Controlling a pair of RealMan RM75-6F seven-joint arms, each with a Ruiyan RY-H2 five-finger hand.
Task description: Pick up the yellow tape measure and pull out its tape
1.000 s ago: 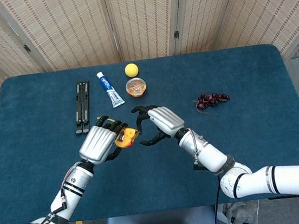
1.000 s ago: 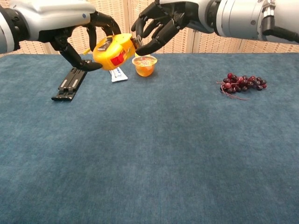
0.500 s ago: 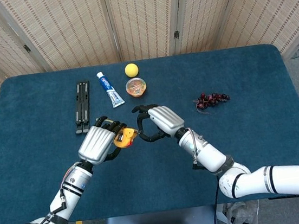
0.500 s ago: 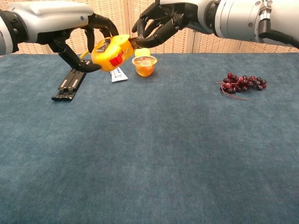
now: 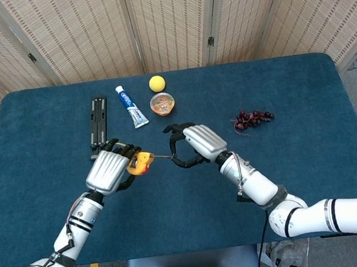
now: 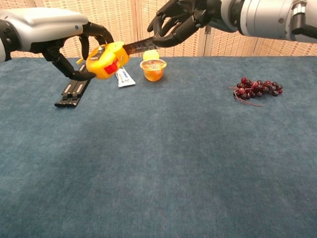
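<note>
My left hand (image 5: 107,170) (image 6: 64,42) holds the yellow tape measure (image 5: 137,162) (image 6: 105,61) above the table, its red button facing the chest camera. A short length of tape (image 5: 159,155) (image 6: 138,46) runs from the case to my right hand (image 5: 196,144) (image 6: 181,21), which pinches the tape's end. The two hands are a small gap apart, the right one higher in the chest view.
On the blue table (image 5: 299,158) lie a black folded tool (image 5: 97,126) (image 6: 72,90), a toothpaste tube (image 5: 131,105) (image 6: 124,77), a yellow ball (image 5: 156,83), a jelly cup (image 5: 162,103) (image 6: 153,69) and a bunch of dark grapes (image 5: 251,119) (image 6: 257,87).
The hands have drawn apart: the left went left with the case, the right went right holding the tape's end. A strip of tape now shows between them.
</note>
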